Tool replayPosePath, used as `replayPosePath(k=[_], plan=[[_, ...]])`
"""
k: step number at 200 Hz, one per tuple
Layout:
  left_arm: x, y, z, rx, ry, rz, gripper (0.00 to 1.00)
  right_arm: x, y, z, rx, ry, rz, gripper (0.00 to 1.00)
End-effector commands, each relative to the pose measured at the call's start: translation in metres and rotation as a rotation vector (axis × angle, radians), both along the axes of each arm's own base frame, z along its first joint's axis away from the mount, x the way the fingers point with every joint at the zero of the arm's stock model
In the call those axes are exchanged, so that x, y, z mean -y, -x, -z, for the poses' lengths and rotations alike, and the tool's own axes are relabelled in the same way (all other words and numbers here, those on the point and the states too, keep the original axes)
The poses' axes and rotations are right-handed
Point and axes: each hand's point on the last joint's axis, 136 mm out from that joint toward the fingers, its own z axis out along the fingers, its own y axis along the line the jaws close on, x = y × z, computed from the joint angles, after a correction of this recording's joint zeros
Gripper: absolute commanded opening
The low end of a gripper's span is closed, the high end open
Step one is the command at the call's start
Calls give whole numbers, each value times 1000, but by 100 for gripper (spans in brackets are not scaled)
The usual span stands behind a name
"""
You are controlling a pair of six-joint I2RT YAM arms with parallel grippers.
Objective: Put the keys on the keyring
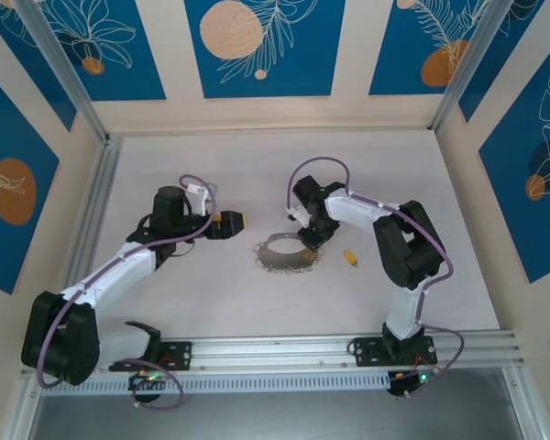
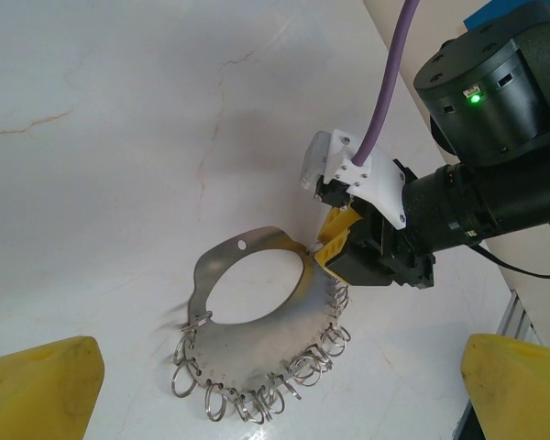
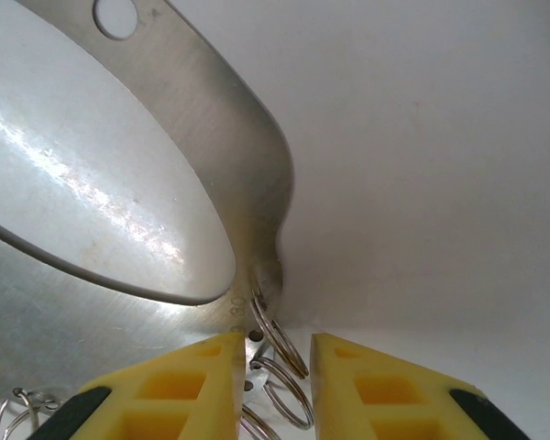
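The keyring (image 1: 277, 246) is a flat grey metal hoop lying mid-table, its near edge fringed with small silvery wire rings (image 2: 257, 399). A tiny yellow-orange key (image 1: 349, 258) lies on the table to its right, apart from it. My right gripper (image 1: 308, 240) is down at the hoop's right edge. In the right wrist view its yellow fingers (image 3: 188, 380) stand narrowly apart, with two of the small rings (image 3: 280, 353) loose between them beside the hoop's band (image 3: 192, 101). My left gripper (image 1: 234, 221) hovers open, left of the hoop, looking down on the keyring (image 2: 247, 339) and the right gripper (image 2: 335, 252).
The white tabletop (image 1: 192, 293) is bounded by aluminium rails on the left (image 1: 96, 197) and along the near edge (image 1: 348, 348). Blue-and-cream patterned walls close in the back and sides. Both arm bases sit at the near rail.
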Motion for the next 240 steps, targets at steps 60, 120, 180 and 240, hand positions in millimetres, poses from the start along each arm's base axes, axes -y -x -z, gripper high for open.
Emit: replayPosePath(k=[60, 120, 180, 240], plan=[[2, -2, -19, 51, 18, 13, 100, -9, 0, 2, -34, -49, -8, 17], [5, 4, -27, 78, 28, 52, 97, -20, 2, -23, 24, -131, -48, 2], [14, 21, -72, 187, 72, 157, 84, -97, 49, -137, 311, -537, -421, 0], [30, 93, -160, 482, 138, 426, 37, -124, 109, -266, 485, -990, -634, 0]])
